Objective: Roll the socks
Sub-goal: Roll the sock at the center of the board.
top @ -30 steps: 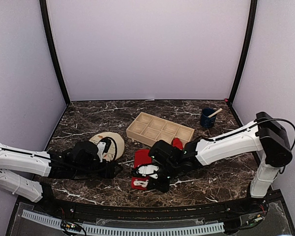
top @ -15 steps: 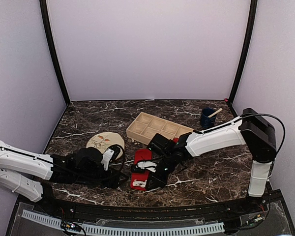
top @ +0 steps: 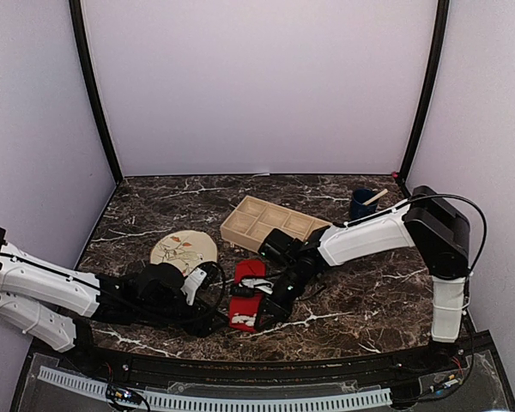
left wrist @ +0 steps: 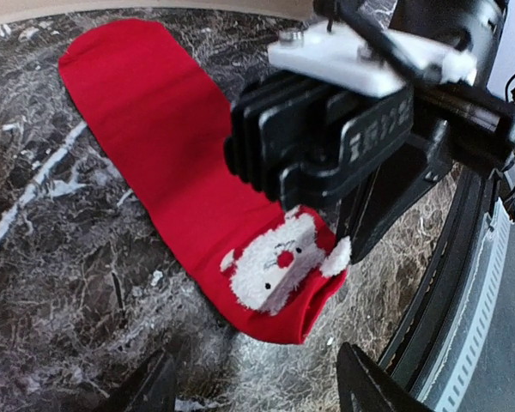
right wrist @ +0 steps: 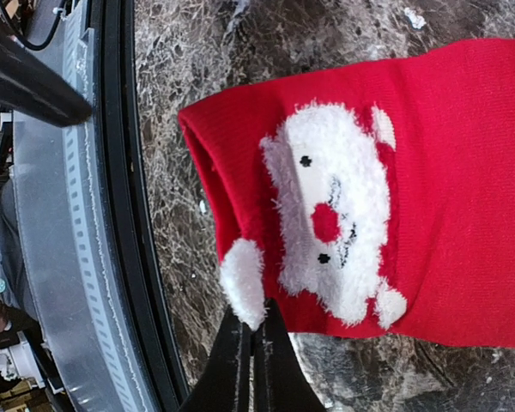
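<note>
One of the socks (top: 245, 302) lies flat on the marble as a red strip (left wrist: 154, 146) with a white Santa face (left wrist: 275, 262) near its open cuff. My left gripper (left wrist: 257, 396) stands open just short of that cuff, fingers apart on either side, touching nothing; in the top view it (top: 215, 321) is left of the sock. My right gripper (right wrist: 253, 324) is shut, its tips against the sock's side edge (right wrist: 326, 223) at a white tuft (right wrist: 242, 281); whether fabric is pinched does not show. From above, it (top: 259, 314) hangs over the sock's right side.
A beige leaf-pattern plate (top: 185, 250) lies left of the sock. A wooden compartment tray (top: 279, 225) sits behind it, and a blue cup (top: 363, 206) with a stick stands at the back right. The table's black front rim (right wrist: 124, 215) runs close by the cuff.
My left gripper has moved toward the front and slightly right, up to the sock's cuff. My right gripper has turned while staying over the sock.
</note>
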Robot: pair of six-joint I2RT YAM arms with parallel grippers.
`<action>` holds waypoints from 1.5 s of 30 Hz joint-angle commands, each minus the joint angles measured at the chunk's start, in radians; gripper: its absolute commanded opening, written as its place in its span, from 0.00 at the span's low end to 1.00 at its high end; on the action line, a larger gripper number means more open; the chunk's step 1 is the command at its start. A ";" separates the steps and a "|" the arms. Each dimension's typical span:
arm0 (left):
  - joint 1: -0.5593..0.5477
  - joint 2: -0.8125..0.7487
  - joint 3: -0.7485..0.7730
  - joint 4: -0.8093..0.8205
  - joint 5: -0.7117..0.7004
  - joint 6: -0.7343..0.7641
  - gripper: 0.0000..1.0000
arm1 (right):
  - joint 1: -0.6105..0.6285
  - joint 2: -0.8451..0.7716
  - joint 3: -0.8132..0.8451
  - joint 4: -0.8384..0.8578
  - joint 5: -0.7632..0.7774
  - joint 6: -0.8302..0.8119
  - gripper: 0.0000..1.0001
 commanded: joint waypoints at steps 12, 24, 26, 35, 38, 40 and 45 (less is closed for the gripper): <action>-0.015 0.156 0.076 0.042 0.105 0.072 0.64 | -0.028 0.039 0.061 -0.046 -0.088 -0.028 0.00; -0.015 0.211 0.091 0.060 0.103 0.067 0.57 | -0.029 0.046 0.060 -0.047 -0.117 -0.029 0.00; -0.015 0.206 0.089 0.065 0.096 0.067 0.55 | -0.029 0.048 0.060 -0.048 -0.119 -0.030 0.00; -0.015 0.163 0.072 0.065 0.066 0.077 0.45 | -0.031 0.061 0.066 -0.060 -0.125 -0.035 0.00; -0.017 0.137 0.066 0.050 0.042 0.083 0.46 | -0.031 0.063 0.070 -0.062 -0.125 -0.037 0.00; -0.017 0.127 0.067 0.037 0.038 0.093 0.46 | -0.031 0.063 0.070 -0.062 -0.126 -0.038 0.00; -0.018 0.147 0.076 0.052 0.082 0.116 0.46 | -0.031 0.063 0.072 -0.065 -0.130 -0.038 0.00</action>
